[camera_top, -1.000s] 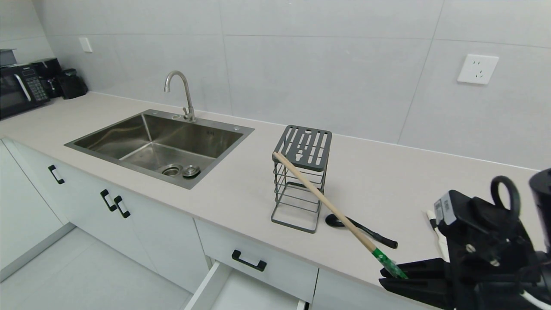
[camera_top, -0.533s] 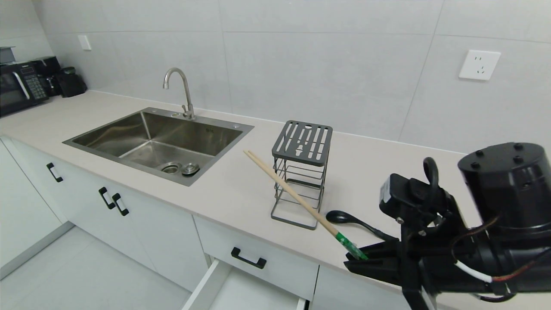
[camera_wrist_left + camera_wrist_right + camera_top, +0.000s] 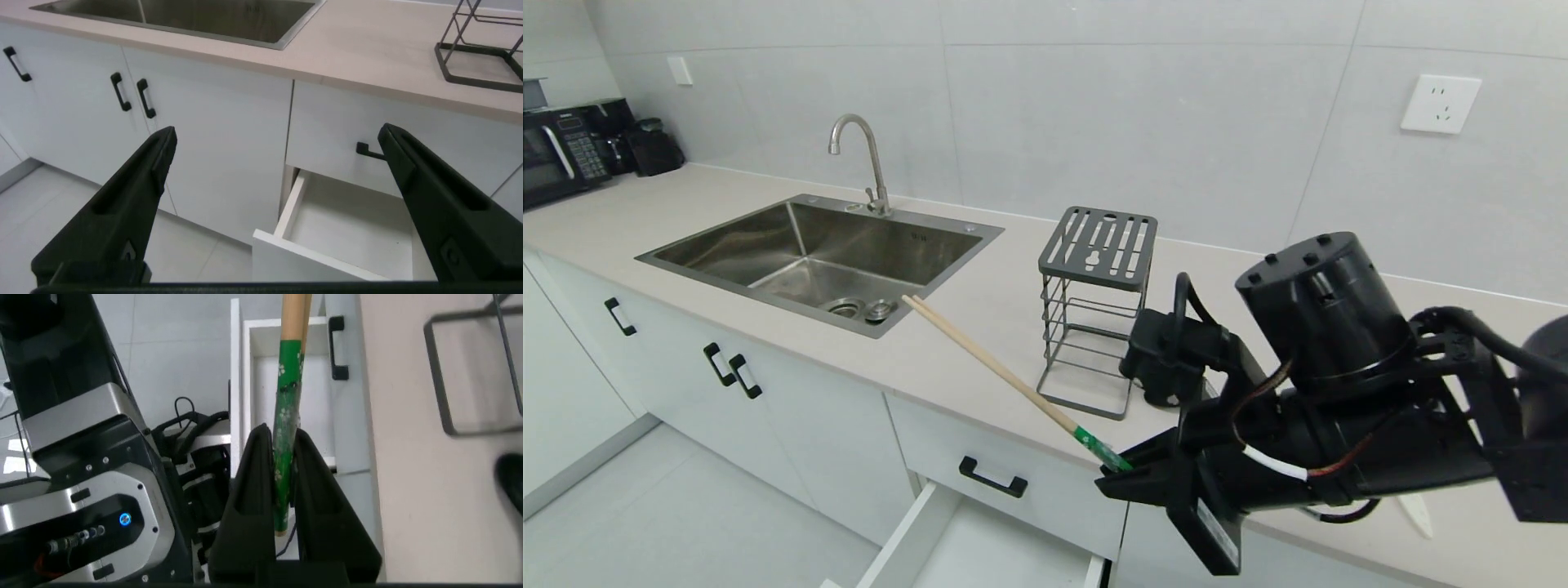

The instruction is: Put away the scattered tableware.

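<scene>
Right fingers [image 3: 1135,482] clamped on the green end of the chopsticks [image 3: 1005,371], slanting up in front of the rack [image 3: 1094,310], over the counter [image 3: 980,327] edge and open drawer [image 3: 980,547], left fingers [image 3: 122,204] spread wide, lower than the rack, facing the drawer.

Counter [image 3: 996,294]: wire rack [image 3: 1092,278], poss. white utensil [image 3: 1419,516].

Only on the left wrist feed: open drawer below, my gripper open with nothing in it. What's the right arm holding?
Observer: The right gripper is shut on a pair of wooden chopsticks, gripped at their green end.
Operator: Pointing where?
Observer: In the head view their tips slant toward the near corner of the sink.
Operator: Lined up with the drawer?
Observer: In the right wrist view they run over the open drawer.
</scene>
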You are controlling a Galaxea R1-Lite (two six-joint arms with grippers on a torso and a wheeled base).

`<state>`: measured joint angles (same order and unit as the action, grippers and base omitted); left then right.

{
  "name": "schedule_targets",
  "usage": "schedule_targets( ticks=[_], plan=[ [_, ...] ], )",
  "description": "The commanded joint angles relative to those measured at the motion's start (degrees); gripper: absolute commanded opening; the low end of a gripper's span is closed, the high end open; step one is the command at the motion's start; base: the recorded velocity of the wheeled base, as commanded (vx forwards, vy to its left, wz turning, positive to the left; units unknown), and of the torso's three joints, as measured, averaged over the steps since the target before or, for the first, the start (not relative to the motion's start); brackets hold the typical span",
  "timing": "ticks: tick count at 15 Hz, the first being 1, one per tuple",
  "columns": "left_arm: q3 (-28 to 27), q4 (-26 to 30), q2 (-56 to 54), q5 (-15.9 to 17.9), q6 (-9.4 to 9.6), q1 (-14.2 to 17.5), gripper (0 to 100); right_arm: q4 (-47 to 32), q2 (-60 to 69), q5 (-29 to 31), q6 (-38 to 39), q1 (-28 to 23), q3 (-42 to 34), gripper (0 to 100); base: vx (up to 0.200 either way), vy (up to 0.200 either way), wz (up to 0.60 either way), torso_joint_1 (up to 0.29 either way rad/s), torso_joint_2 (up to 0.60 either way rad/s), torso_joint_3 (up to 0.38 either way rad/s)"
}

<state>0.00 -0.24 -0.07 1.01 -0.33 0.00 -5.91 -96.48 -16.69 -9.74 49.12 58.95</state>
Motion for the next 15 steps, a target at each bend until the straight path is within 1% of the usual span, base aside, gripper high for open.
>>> schedule_targets(
  ticks=[1,3,5,7,8,9,10,12,13,15],
  plan=[
    [0.0,0.07,0.07,-0.05,-0.11,0.0,100,-1.29,-5.13,-0.01,-0.02,1.33,4.42,0,0.0,0.0,0.0,-0.144,0.27,0.134],
    [0.0,0.07,0.07,-0.05,-0.02,0.0,100,-3.05,-5.48,0.08,0.42,3.18,4.68,0,0.0,0.0,0.0,-0.115,0.22,0.107],
    [0.0,0.07,0.07,0.04,-0.02,0.0,100,-6.74,-5.21,1.04,1.3,6.52,5.03,0,0.0,0.0,0.0,-0.056,0.11,0.058],
    [0.0,0.07,0.07,0.04,-0.02,0.0,100,-7.62,-5.56,9.22,1.48,9.86,4.59,0,0.0,0.0,0.0,-0.134,0.25,0.124],
    [0.0,0.07,0.07,-0.05,-0.02,0.0,100,-7.18,-6.44,13.09,1.57,10.56,2.04,0,0.0,0.0,-0.6,-0.051,0.1,0.056],
    [0.0,0.07,0.07,0.04,-0.02,0.0,100,-6.3,-8.11,13.52,1.3,10.65,0.28,0,0.0,0.0,-0.6,-0.032,0.06,0.036],
    [0.0,0.07,0.07,0.04,-0.02,0.0,100,-5.86,-8.47,13.26,1.21,10.65,0.46,0,0.0,0.0,-0.6,-0.129,0.23,0.129],
    [0.0,0.07,0.07,0.04,-0.02,0.0,100,-5.78,-8.99,13.61,1.65,9.95,0.99,0,0.0,0.0,0.0,-0.203,0.4,0.198],
    [0.0,0.07,0.07,0.04,-0.02,0.0,100,-5.78,-8.99,13.61,2.62,9.51,0.81,0,0.0,0.0,0.0,-0.119,0.27,0.129],
    [0.0,0.07,0.07,-0.05,-0.02,0.0,100,-5.86,-9.96,13.7,5.61,9.68,2.04,0,0.0,0.0,-0.6,-0.066,0.12,0.061]
  ],
)
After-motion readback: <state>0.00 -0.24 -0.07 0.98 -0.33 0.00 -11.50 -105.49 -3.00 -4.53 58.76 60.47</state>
